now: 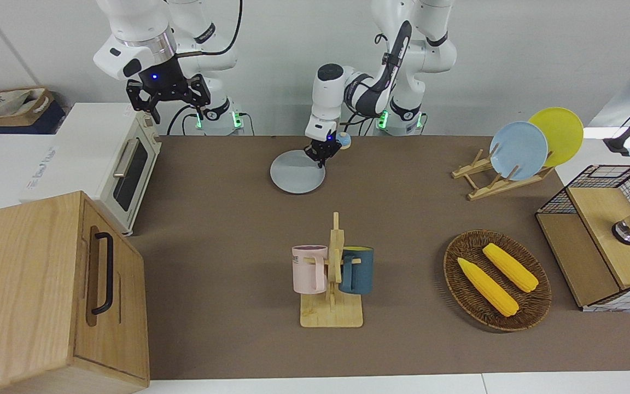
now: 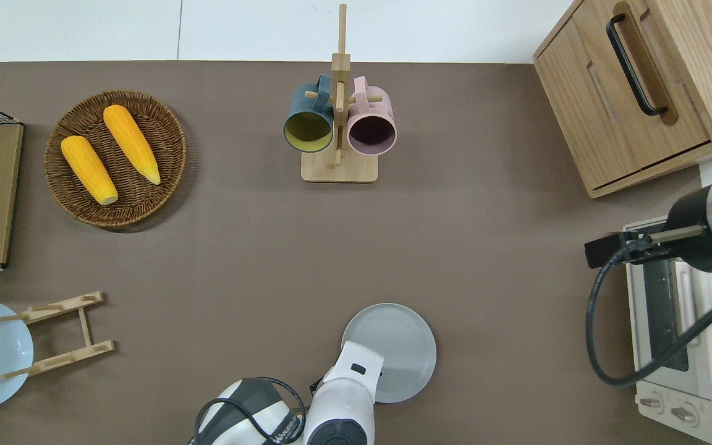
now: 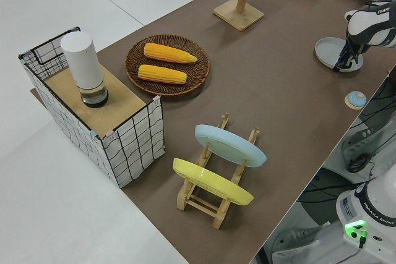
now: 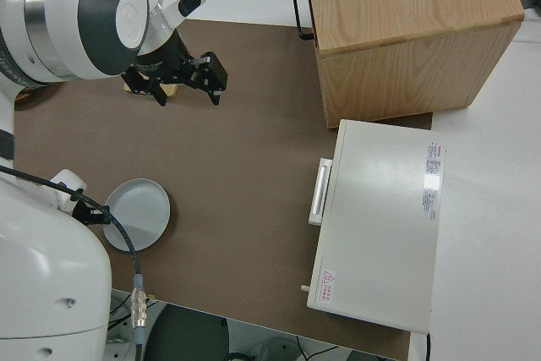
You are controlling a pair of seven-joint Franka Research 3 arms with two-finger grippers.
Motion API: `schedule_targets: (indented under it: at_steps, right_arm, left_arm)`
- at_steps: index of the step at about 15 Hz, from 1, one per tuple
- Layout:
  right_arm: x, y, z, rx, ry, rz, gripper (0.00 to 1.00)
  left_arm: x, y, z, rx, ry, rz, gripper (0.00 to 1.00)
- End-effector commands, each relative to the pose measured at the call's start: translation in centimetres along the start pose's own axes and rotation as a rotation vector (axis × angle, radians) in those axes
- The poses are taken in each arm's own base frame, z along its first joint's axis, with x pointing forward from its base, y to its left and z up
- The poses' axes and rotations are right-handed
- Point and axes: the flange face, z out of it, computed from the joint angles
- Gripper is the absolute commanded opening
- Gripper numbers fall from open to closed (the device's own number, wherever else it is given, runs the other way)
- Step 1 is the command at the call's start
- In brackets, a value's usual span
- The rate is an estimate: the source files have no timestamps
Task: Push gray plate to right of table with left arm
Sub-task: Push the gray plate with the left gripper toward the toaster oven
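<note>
Gray plate on the table, upper centre of the front view.
The left gripper was seen lowered onto its rim; its fingers were nearly closed, most likely gripping it. The right arm was parked.

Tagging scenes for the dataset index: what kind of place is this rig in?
Most likely a robotics lab staged as a kitchen: two arms stand at a brown table laid with a toaster oven, a mug rack, a wooden plate rack and a basket of corn, against bare white walls.
</note>
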Motion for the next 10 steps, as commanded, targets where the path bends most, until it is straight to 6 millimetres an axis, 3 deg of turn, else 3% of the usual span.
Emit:
schedule_targets:
  at_steps: [1,6,10]
  right_arm:
    - [-0.4,0.2,-0.4,0.010,-0.002,0.006,0.983]
    - [-0.4,0.1,-0.4,0.009,-0.002,0.003,0.983]
    - [-0.4,0.1,-0.4,0.009,-0.002,0.003,0.983]
  left_arm:
    - [-1.9,3.3,2.0,0.001,-0.024,-0.020,0.00]
    - [-3.6,7.2,2.6,0.020,-0.013,-0.040,0.00]
    - [-3.8,10.9,2.7,0.049,-0.004,-0.058,0.00]
